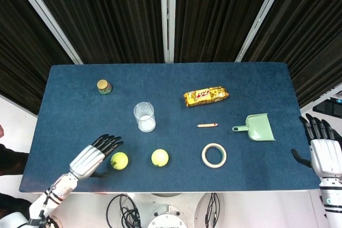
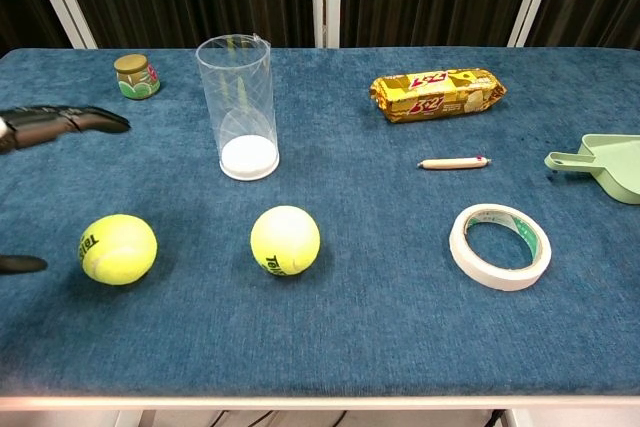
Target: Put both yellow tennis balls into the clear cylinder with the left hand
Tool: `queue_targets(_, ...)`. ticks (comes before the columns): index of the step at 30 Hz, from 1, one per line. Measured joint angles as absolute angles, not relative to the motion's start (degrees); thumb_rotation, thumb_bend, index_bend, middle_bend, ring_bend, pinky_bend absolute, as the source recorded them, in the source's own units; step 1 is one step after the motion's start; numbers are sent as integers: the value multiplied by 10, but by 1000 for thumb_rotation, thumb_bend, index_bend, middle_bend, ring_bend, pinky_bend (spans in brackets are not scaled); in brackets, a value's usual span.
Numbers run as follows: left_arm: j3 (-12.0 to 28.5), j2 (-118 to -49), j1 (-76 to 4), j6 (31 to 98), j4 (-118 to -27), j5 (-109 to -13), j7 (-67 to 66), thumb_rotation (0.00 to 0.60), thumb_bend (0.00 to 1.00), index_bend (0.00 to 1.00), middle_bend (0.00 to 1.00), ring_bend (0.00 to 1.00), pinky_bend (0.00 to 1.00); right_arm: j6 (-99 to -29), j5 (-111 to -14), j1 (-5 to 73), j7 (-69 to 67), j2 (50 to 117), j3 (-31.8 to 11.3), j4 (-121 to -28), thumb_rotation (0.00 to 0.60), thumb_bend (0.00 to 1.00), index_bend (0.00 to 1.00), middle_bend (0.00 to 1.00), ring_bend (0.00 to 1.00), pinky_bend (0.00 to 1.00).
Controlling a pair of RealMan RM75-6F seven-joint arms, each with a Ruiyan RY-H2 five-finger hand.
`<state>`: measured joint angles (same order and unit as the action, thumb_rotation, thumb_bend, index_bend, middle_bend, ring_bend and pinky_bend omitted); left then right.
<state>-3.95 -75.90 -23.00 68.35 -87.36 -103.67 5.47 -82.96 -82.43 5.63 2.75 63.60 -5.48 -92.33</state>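
Two yellow tennis balls lie near the front edge of the blue table: the left ball [image 1: 119,160] [image 2: 118,248] and the right ball [image 1: 160,157] [image 2: 285,240]. The clear cylinder [image 1: 144,116] [image 2: 240,107] stands upright behind them, mouth up and empty. My left hand [image 1: 94,156] [image 2: 55,122] hovers over the table just left of the left ball, fingers spread, holding nothing and apart from the ball. My right hand [image 1: 322,150] stays off the table's right edge, fingers extended and empty.
A small jar [image 1: 104,87] stands at the back left. A yellow snack packet [image 1: 206,96], a pencil [image 1: 207,125], a green dustpan [image 1: 256,127] and a tape roll [image 1: 214,155] occupy the right half of the table [image 1: 75,110].
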Motion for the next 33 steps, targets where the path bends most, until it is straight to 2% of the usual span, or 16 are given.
queue_targets(9, -46, -792, -254, 643, -856, -1019, 42, 600, 147, 84, 51, 1, 137, -823, -824, 59, 26, 640, -53, -919, 600, 186, 0, 0, 0, 0)
queue_targets(15, -47, -814, -252, 640, -828, -997, 20, 600, 158, 172, 127, 66, 211, -824, -820, 58, 18, 639, -54, -916, 600, 187, 0, 0, 0, 0)
queue_targets(20, -50, -825, -252, 634, -813, -983, 11, 600, 165, 241, 188, 165, 328, -825, -821, 57, 19, 639, -54, -918, 600, 191, 0, 0, 0, 0)
queue_targets(25, -56, -831, -256, 625, -809, -976, 11, 600, 170, 263, 223, 232, 421, -824, -822, 58, 21, 638, -53, -921, 600, 198, 0, 0, 0, 0)
queue_targets(29, -54, -838, -256, 637, -804, -977, 14, 600, 174, 288, 290, 315, 508, -825, -825, 58, 22, 637, -52, -922, 600, 204, 0, 0, 0, 0)
queue_targets(33, -49, -849, -253, 660, -790, -978, 17, 600, 184, 353, 382, 421, 608, -823, -828, 59, 22, 636, -50, -923, 600, 205, 0, 0, 0, 0)
